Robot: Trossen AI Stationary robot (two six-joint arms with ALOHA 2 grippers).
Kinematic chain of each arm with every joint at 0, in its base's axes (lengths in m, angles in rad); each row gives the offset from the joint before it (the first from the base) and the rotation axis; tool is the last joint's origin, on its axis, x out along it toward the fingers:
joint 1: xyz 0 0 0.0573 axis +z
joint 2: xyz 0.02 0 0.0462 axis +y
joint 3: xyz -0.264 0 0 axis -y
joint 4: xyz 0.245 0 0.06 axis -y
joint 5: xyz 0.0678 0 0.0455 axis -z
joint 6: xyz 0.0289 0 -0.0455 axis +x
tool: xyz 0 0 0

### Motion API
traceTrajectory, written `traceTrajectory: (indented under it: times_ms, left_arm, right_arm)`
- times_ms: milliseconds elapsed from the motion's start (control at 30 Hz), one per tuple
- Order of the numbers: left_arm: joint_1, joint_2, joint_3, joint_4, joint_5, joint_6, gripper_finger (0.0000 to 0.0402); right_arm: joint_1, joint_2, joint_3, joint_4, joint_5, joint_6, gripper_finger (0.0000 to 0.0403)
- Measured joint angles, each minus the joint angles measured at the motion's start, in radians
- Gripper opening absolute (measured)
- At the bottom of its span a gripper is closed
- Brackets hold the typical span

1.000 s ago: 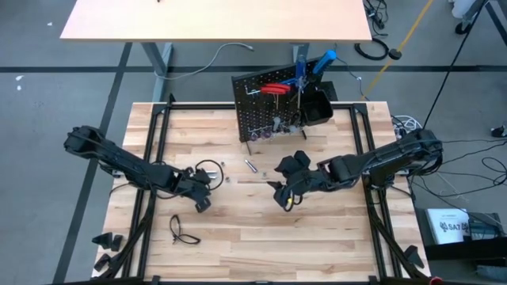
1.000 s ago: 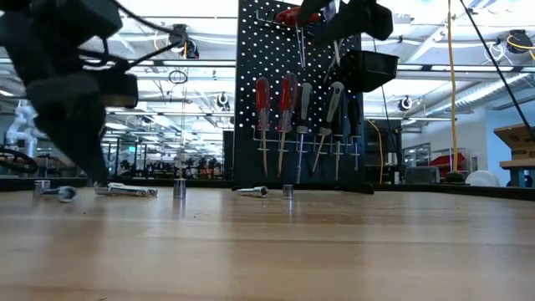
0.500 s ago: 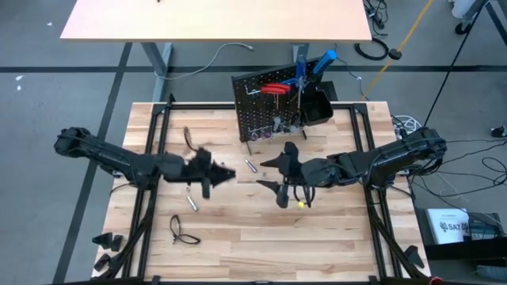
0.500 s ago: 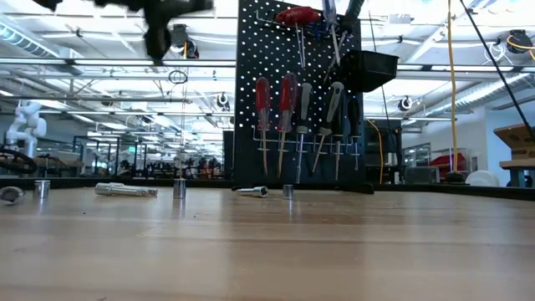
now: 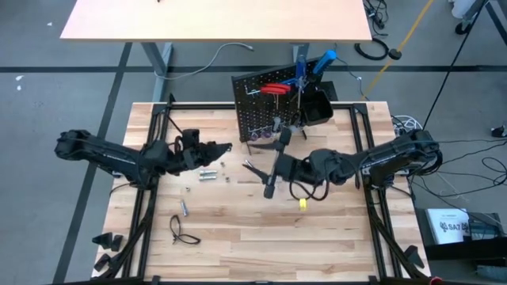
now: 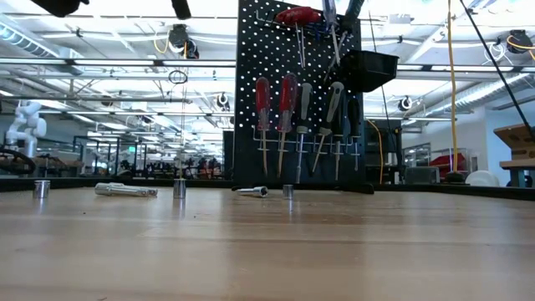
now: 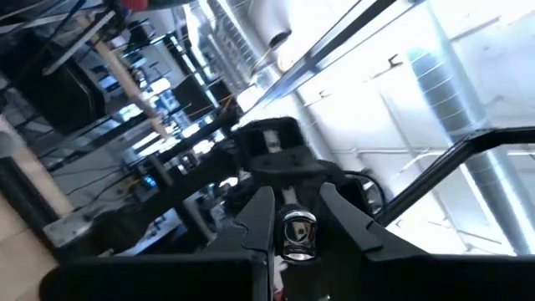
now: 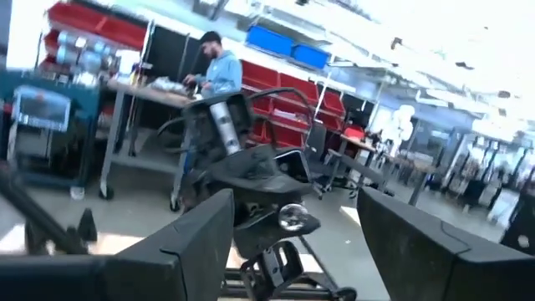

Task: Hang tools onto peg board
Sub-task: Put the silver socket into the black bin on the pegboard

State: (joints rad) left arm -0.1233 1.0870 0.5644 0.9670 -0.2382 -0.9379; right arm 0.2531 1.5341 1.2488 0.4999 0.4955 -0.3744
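Silver socket bit (image 7: 298,235) pinched in the left gripper (image 5: 215,149), raised over the table's left-centre. Right gripper (image 5: 273,165), fingers spread and empty, faces it at mid-table. Step in hand looks like a handover. Peg board (image 5: 257,111) stands at the far edge; next move likely needs the right fingers closing on the bit.

Lighting: bright, even, overhead; ceiling glare washes out the wrist views. Shadows: soft, on the table (image 5: 238,222). Blur: both wrist views smeared; low view's near foreground soft.
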Motion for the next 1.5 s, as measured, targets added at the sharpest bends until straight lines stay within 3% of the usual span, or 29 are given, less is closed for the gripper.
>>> traceTrajectory:
  times_ms: [133,267,833,1200,1500]
  left_arm:
    - [-0.002,0.038,0.011,0.028,-0.003,-0.023,0.0056]
    - [-0.004,0.094,0.056,0.031,0.008,-0.026,0.0056]
    - [0.050,0.236,0.187,0.008,0.210,-0.128,0.0056]
    - [0.074,0.248,0.199,-0.092,0.217,-0.201,0.0056]
    - [0.076,0.246,0.199,-0.141,0.217,-0.240,0.0056]
  right_arm:
    - [-0.025,0.000,0.000,-0.008,-0.012,0.129,0.0247]
    - [-0.032,0.000,0.000,-0.038,-0.079,0.149,0.0247]
    - [-0.032,0.001,-0.001,-0.146,-0.015,0.156,0.0241]
    - [-0.031,0.001,-0.002,-0.213,0.056,0.180,0.0132]
    - [-0.030,0.000,-0.002,-0.255,0.056,0.175,0.0093]
